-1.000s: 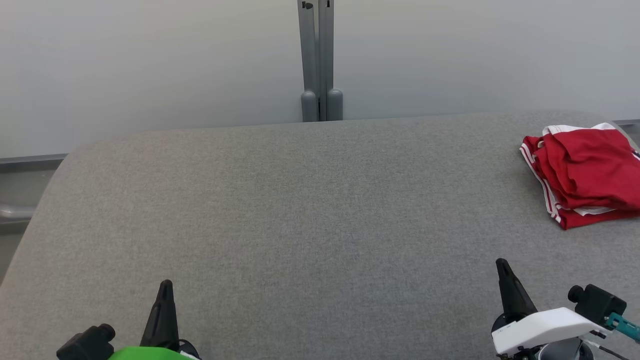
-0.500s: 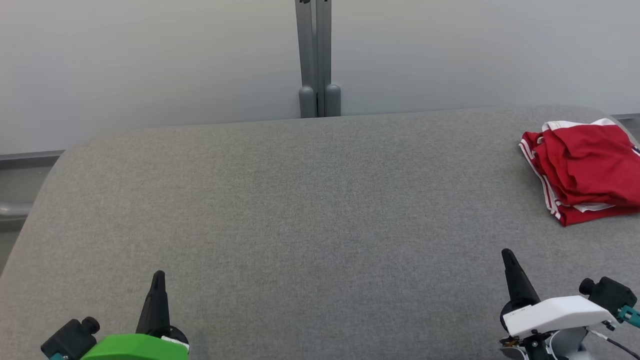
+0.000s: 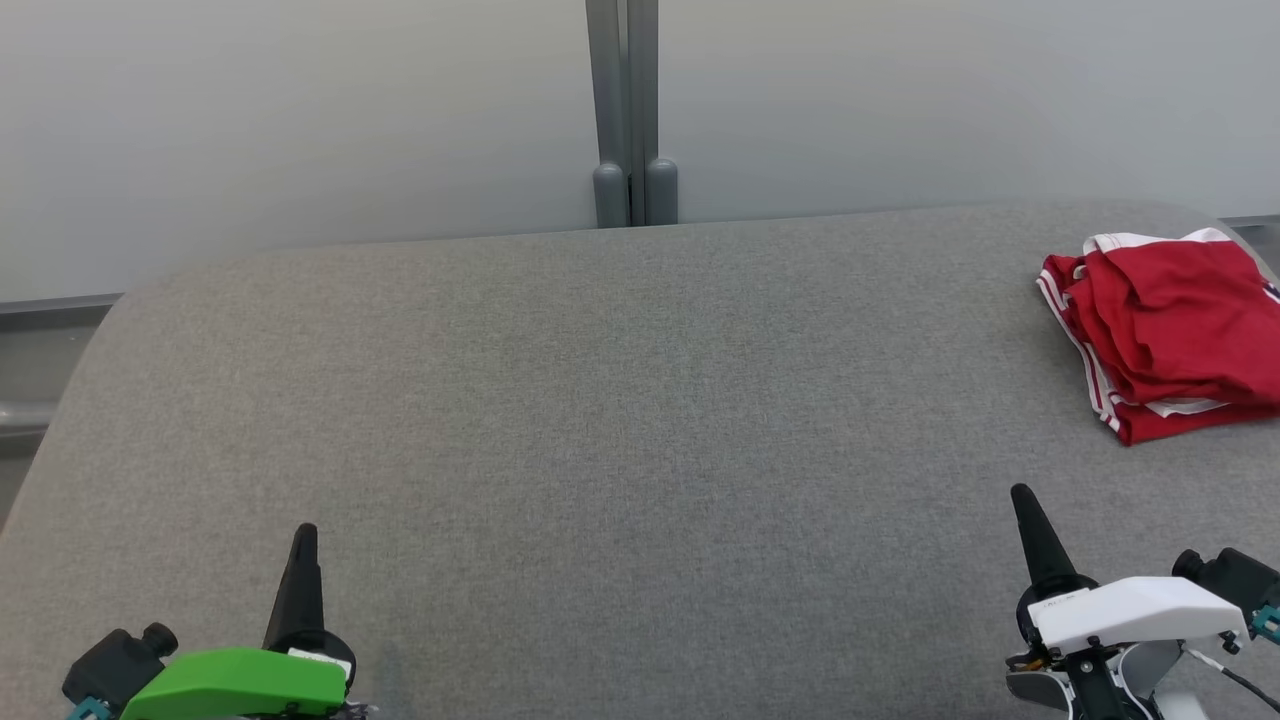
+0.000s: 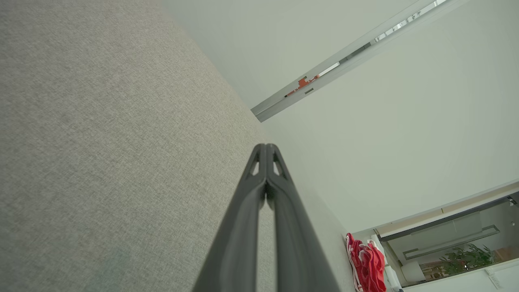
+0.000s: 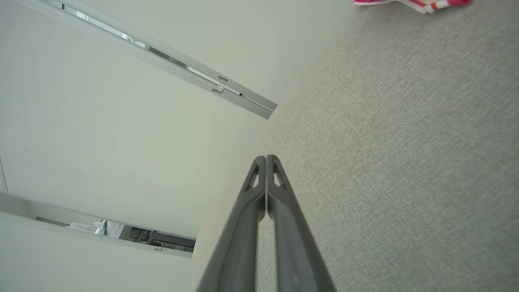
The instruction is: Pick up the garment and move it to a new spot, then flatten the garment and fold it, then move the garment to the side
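With the red garment [image 3: 1165,335] lying folded at the far right of the table [image 3: 600,400], apparently set aside, the left gripper [image 3: 304,540] and right gripper [image 3: 1023,500], both pressed together and empty near the front edge, should park without brushing the pile.

Green left wrist shell [image 3: 240,680], white right wrist shell [image 3: 1140,612] — long, dark, tapered jaws

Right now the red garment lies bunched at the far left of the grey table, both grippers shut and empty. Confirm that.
Not quite: the red garment lies at the far right of the grey table, as the head view shows. The rest holds: the left gripper and the right gripper are shut and empty.
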Motion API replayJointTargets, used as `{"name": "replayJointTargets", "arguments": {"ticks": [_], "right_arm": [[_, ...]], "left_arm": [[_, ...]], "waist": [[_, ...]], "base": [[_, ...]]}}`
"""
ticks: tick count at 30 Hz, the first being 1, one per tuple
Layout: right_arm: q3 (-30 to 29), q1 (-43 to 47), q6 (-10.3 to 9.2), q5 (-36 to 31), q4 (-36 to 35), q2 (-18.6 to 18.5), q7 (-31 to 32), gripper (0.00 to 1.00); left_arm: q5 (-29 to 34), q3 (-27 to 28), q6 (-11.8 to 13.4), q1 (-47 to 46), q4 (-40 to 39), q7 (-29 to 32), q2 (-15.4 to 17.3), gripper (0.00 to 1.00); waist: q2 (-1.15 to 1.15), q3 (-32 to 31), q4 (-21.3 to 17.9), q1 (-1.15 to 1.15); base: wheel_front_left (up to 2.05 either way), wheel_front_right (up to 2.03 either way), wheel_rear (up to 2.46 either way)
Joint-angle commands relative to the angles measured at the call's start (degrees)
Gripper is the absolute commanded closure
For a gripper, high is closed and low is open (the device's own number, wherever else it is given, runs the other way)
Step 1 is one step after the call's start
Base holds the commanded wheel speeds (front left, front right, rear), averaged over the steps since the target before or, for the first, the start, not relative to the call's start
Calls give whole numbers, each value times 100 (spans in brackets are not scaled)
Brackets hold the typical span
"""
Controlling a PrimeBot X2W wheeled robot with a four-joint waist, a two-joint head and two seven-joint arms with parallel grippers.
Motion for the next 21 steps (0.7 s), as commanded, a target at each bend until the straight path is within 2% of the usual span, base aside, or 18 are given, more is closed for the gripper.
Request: {"name": "replayJointTargets", "arguments": {"ticks": [1,21], "right_arm": [[-38,-154,2,165,-31,-2,34,100],[-227,-315,2,1214,21,26,325,100]], "left_arm": [[-183,51,-36,-170,-20,39,48,100],[-1308,243,-125,-423,123,335,46,100]], "waist": [[0,8,-3,0],[0,109,-39,0]], "base": [[0,0,0],[0,0,0]]}}
